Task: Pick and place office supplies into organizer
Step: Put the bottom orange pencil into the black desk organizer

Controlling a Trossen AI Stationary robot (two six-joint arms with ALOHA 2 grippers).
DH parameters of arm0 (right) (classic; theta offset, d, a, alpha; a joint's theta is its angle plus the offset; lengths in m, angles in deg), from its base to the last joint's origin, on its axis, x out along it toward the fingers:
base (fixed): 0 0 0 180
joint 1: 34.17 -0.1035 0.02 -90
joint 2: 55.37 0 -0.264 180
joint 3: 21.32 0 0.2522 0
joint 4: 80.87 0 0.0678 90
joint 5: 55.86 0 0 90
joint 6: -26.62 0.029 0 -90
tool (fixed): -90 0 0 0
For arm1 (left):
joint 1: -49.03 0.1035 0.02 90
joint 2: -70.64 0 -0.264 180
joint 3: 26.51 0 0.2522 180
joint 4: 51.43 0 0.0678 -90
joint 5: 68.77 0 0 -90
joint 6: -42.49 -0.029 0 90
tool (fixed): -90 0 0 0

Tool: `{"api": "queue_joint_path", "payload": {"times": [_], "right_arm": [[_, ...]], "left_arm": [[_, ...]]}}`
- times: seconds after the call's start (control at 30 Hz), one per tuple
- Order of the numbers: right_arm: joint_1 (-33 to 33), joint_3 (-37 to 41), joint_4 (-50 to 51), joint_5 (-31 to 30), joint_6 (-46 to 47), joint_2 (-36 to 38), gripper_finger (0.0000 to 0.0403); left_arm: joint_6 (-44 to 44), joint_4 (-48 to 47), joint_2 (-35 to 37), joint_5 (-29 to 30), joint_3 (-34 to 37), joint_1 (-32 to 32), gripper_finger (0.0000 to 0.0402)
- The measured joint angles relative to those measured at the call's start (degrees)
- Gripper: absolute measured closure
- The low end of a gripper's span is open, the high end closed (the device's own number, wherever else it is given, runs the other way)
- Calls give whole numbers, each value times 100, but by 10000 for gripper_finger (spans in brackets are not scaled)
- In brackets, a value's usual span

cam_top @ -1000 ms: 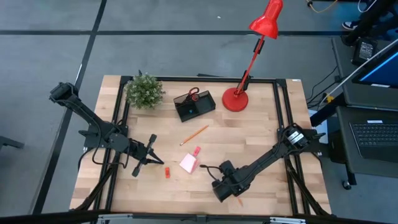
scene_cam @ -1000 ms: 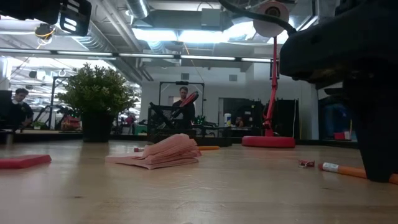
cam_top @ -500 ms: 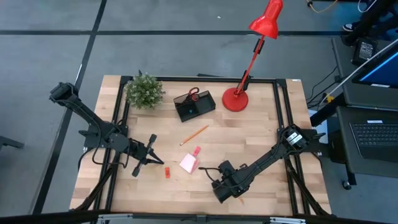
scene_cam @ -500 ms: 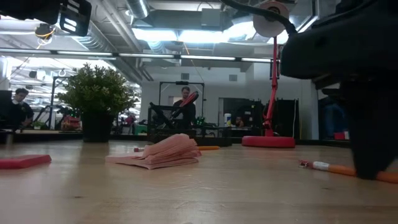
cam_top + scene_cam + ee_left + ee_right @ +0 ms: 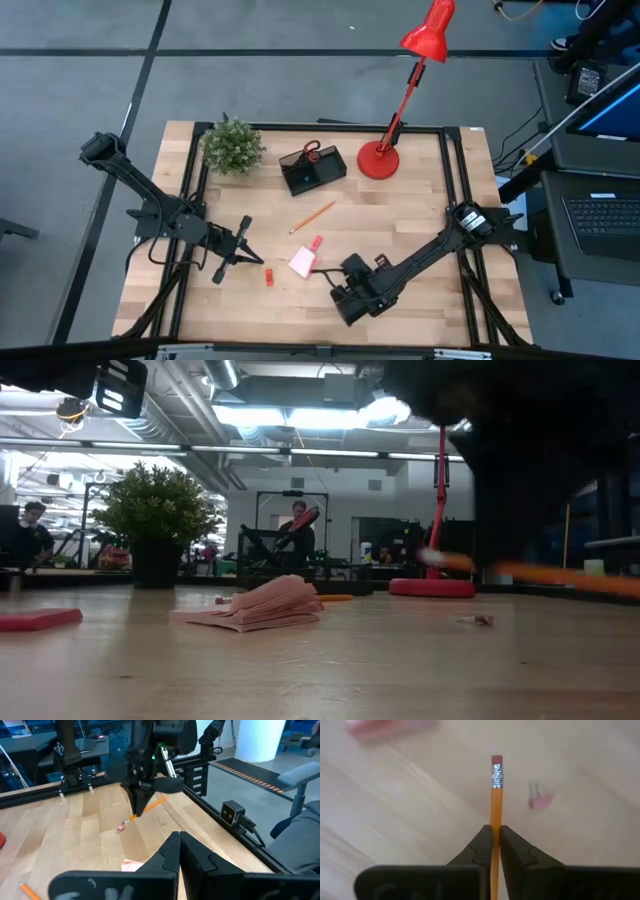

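Right gripper (image 5: 495,837) has its jaws pinched tight on 1 orange pencil (image 5: 496,795), lifted just off the tabletop (image 5: 420,210) right beside the pink note pad (image 5: 301,263), while the left gripper (image 5: 262,261), jaws fully closed and empty, sits on the pad's other side.

Far tool (image 5: 141,810) gripping orange pencil (image 5: 151,806)

I get even overhead light; ceiling lights (image 5: 300,415) glare at twelve o'clock, the near right claw (image 5: 520,470) blurs dark.

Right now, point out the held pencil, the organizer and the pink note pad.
pencil (image 5: 495,795), right wrist view, orange shaft
organizer (image 5: 313,170), high view, black box wall
pink note pad (image 5: 301,263), high view, top sheet
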Motion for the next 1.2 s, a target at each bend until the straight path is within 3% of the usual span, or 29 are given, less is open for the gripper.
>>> {"api": "queue_joint_path", "payload": {"times": [0.27, 0.57, 0.73, 0.9, 1.2], "right_arm": [[-9, -1044, 1063, -1278, -257, 7, 374], [-9, -2172, 1337, -2472, -1517, 17, 374], [-11, -2335, 1343, -3188, -1850, 20, 374], [-11, -2335, 1106, -3655, -2104, 20, 374], [-38, -2337, 16, -4741, -3280, 20, 374]], "left_arm": [[-8, 0, 0, -2, -1, 0, 400], [-8, 17, 0, 0, -1, 0, 400], [-21, 137, 0, 17, 1, 0, 400], [-23, 466, 0, 389, 3, 25, 400], [-239, 1200, 0, 367, 3, 96, 395]]}}
